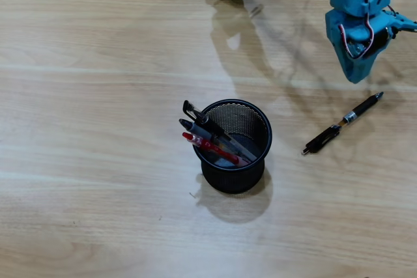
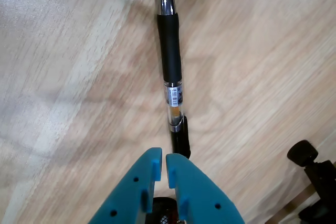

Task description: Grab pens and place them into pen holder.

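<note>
Four pens [image 1: 343, 124], apparently three inside one holder [image 1: 257, 165].
</note>
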